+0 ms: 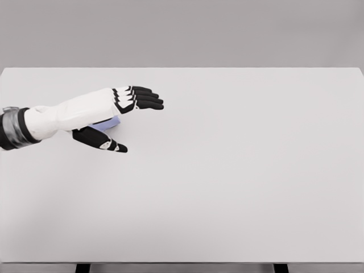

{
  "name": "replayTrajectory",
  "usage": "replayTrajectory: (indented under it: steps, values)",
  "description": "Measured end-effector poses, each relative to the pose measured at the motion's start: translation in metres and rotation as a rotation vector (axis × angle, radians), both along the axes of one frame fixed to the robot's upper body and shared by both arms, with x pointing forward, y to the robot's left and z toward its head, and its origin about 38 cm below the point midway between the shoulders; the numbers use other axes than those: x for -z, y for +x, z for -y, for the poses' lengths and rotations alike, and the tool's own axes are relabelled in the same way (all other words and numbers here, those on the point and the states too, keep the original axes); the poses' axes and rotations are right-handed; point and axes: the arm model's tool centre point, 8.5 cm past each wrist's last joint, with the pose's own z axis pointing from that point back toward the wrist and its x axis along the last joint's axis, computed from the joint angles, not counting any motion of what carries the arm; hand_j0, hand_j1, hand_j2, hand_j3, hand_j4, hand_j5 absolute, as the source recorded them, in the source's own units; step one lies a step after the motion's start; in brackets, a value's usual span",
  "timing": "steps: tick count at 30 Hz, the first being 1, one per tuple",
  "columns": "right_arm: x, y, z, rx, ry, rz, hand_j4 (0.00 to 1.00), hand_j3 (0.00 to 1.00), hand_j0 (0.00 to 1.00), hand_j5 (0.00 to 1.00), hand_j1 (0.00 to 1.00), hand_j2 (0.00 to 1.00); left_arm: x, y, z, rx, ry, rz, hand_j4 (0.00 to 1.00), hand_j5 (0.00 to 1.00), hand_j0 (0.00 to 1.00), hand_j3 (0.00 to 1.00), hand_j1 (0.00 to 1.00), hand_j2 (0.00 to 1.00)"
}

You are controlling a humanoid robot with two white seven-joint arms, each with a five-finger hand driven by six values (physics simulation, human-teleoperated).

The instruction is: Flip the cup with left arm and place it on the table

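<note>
Left hand [116, 116] over counter [239, 182] near left edge, fingers extended, thumb below, bracketing pale blue cup [111, 123]; grasp unconfirmed. Flip and upright placement apparently still pending.

The scene is evenly and softly lit, with no glare. Only a faint, diffuse shadow is cast on the white tabletop [239, 170] beneath the left arm. The render is slightly soft overall.
</note>
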Motion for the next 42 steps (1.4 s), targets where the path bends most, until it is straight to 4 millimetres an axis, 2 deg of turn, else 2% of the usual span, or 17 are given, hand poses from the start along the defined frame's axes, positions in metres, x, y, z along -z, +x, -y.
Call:
replayTrajectory:
  steps: [4,9,10,12,14,18,22,26,30,33,35,39,42]
  values:
    - [0.0,-0.001,0.0,0.0,-0.001,-0.002,1.0,1.0,1.0,1.0,1.0,1.0,0.001,-0.001,-0.001,0.0,0.001,-0.003,1.0,1.0,1.0,1.0,1.0,1.0]
    - [0.0,-0.001,0.0,-0.001,-0.001,-0.005,1.0,1.0,1.0,1.0,1.0,1.0,-0.011,0.007,-0.012,-0.069,0.014,-0.003,1.0,1.0,1.0,1.0,1.0,1.0]
    - [0.0,-0.001,0.0,-0.001,-0.001,-0.005,1.0,1.0,1.0,1.0,1.0,1.0,-0.014,0.013,-0.018,-0.12,0.016,-0.02,1.0,1.0,1.0,1.0,1.0,1.0]
    - [0.0,-0.002,0.0,-0.001,-0.001,-0.005,1.0,1.0,1.0,1.0,1.0,1.0,-0.038,0.033,-0.034,-0.246,0.002,-0.032,1.0,1.0,1.0,1.0,1.0,1.0]
    - [0.0,-0.002,0.0,-0.001,-0.001,-0.006,1.0,1.0,1.0,1.0,1.0,1.0,-0.053,0.043,-0.05,-0.351,-0.019,-0.052,1.0,1.0,1.0,1.0,1.0,1.0]
    - [0.0,-0.002,0.0,-0.001,-0.001,-0.006,1.0,1.0,1.0,1.0,1.0,1.0,-0.072,0.028,-0.088,-0.413,0.099,0.018,1.0,1.0,1.0,1.0,1.0,1.0]
    - [0.0,-0.002,0.0,-0.001,-0.001,-0.006,1.0,1.0,1.0,1.0,1.0,1.0,-0.083,0.016,-0.112,-0.438,0.219,0.045,1.0,1.0,1.0,1.0,1.0,1.0]
    - [0.0,-0.002,0.0,-0.001,-0.001,-0.006,1.0,1.0,1.0,1.0,1.0,1.0,-0.09,0.019,-0.131,-0.528,0.192,-0.051,1.0,1.0,1.0,1.0,1.0,1.0]
    - [0.0,-0.002,0.0,-0.001,-0.001,-0.006,1.0,1.0,1.0,1.0,1.0,1.0,-0.086,0.022,-0.15,-0.631,0.119,-0.231,1.0,1.0,1.0,1.0,1.0,1.0]
    - [0.0,-0.002,0.0,-0.001,-0.001,-0.006,1.0,1.0,1.0,1.0,1.0,1.0,-0.075,0.022,-0.15,-0.675,0.105,-0.347,1.0,1.0,1.0,1.0,1.0,1.0]
    - [0.0,-0.002,0.0,-0.001,-0.001,-0.006,1.0,1.0,1.0,1.0,1.0,1.0,-0.056,0.025,-0.138,-0.65,0.081,-0.422,1.0,1.0,1.0,1.0,1.0,1.0]
    - [0.0,-0.002,0.0,-0.001,-0.001,-0.006,1.0,1.0,1.0,1.0,1.0,1.0,-0.012,0.033,-0.094,-0.566,0.011,-0.556,1.0,1.0,1.0,1.0,1.0,1.0]
    - [0.0,-0.002,0.0,-0.001,-0.001,-0.006,1.0,1.0,1.0,1.0,1.0,1.0,0.009,0.039,-0.078,-0.606,-0.006,-0.587,1.0,1.0,1.0,1.0,1.0,1.0]
